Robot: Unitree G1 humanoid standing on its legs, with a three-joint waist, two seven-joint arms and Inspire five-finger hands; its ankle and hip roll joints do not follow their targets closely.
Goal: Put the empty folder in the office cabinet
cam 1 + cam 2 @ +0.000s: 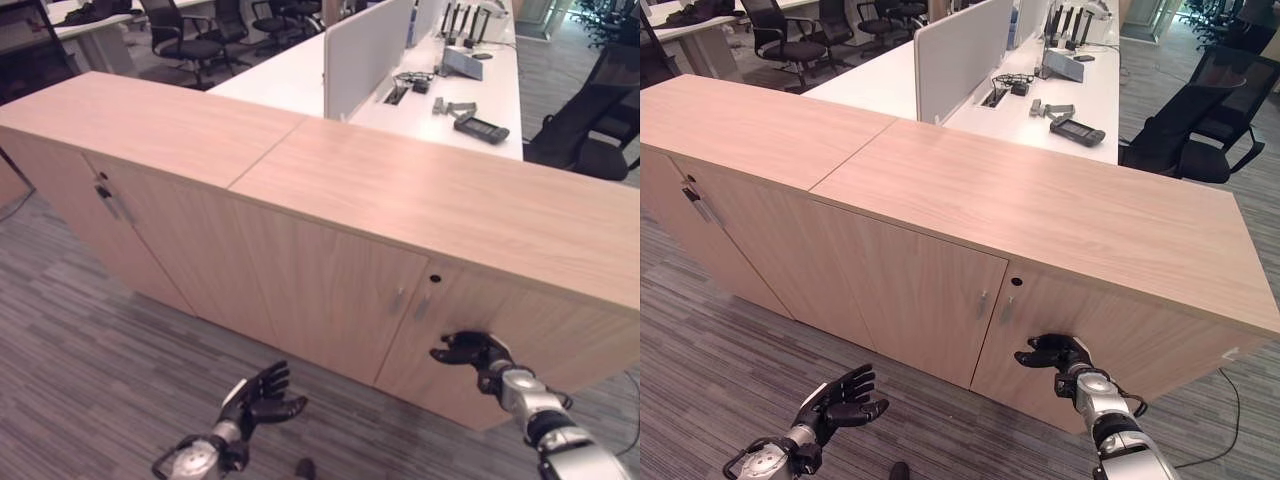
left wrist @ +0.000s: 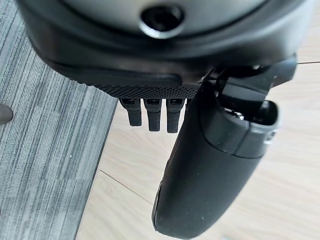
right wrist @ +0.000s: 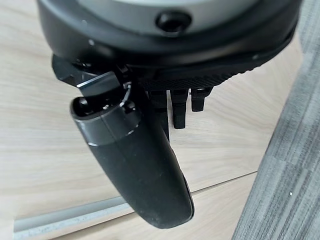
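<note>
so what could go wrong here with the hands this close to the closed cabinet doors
The right hand sits at the right door, below its handle: pressing there would likely keep it shut rather than open it. The left hand is open and holds nothing, so no folder is ready to go into the cabinet.

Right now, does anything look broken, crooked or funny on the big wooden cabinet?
Nothing looks broken or crooked. The cabinet doors are all closed and line up evenly. One odd thing: neither the left hand nor the right hand holds a folder, both are open, in front of the doors.
</note>
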